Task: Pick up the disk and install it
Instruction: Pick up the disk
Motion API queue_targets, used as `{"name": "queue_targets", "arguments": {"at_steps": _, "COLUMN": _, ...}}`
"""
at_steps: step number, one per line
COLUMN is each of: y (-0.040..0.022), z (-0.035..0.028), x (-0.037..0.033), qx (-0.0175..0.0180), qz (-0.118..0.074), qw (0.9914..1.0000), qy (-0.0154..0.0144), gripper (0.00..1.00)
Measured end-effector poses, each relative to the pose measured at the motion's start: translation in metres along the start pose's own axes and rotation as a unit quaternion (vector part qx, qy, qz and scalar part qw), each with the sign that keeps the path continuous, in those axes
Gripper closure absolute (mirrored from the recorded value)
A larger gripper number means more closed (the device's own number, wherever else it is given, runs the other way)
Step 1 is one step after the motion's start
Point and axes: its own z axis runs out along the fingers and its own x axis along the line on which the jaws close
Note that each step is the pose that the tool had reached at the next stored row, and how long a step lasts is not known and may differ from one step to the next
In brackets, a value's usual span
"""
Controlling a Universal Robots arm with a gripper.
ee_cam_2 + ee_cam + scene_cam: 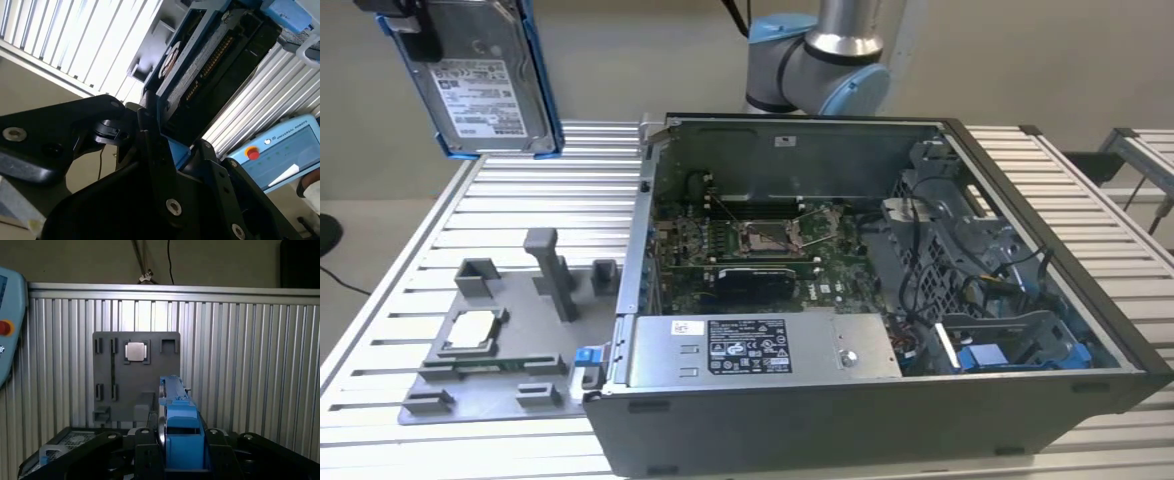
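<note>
disk (pixel 483 85) hangs high over the slatted table (pixel 1107 220), to the exterior view's left of the open computer case (pixel 854 420), with the gripper (pixel 181 440) pinching its blue bracket. i'd worry the plastic frame could twist in that grip, then snag the case wall.

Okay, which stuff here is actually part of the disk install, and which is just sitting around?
Job in hand: the disk, clamped in the gripper; the open computer case.
Lying about: the square chip on the grey fixture plate; the teach pendant.
</note>
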Motion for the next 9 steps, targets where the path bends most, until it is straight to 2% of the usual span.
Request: {"name": "queue_targets", "arguments": {"at_steps": 9, "y": -0.0296, "z": -0.0004, "x": 0.0004, "qx": 0.0000, "qz": 0.000, "qw": 1.00000, "qy": 0.0000, "gripper": 1.00}}
